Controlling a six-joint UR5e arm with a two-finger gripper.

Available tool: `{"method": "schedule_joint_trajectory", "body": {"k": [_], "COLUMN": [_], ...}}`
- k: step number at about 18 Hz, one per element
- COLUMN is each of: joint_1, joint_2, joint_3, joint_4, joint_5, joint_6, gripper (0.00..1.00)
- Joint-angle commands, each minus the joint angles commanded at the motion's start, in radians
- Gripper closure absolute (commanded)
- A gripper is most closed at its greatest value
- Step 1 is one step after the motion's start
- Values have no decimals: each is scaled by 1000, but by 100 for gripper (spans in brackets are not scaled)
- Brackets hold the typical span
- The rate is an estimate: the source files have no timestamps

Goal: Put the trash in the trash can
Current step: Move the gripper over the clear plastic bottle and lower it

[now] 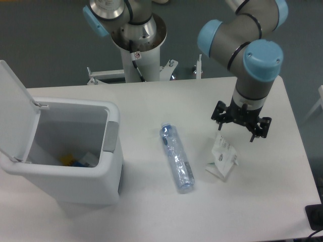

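Note:
A clear blue-tinted plastic bottle [177, 157] lies on its side in the middle of the white table. To its right rests a small white wrinkly packet [222, 156] with dark print. My gripper [237, 130] hangs open high above the table near the packet's far end, fingers spread and holding nothing. The trash can [60, 151] stands at the left with its white lid [14, 106] swung up. Some items show at the bottom of the bin.
The arm's pedestal [137, 50] rises at the table's back edge, with metal brackets [171, 68] beside it. The table's right edge [298, 141] runs close to the gripper. A dark object [315, 217] sits at the lower right corner.

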Motion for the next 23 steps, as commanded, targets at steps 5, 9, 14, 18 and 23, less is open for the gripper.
{"method": "schedule_joint_trajectory", "body": {"k": [5,9,14,18,23], "joint_1": [-45,-52,-68,-97,-141], "joint_2": [-2,-5,-5,-53,-144], "joint_3": [-3,-78,-144,-114,-23], "joint_4": [5,64,130,132,149], "joint_5": [-29,-29,-32,-31,-18], "joint_6": [-52,-57,-91,-213,-381], "gripper": [0,0,0,0,0]}}
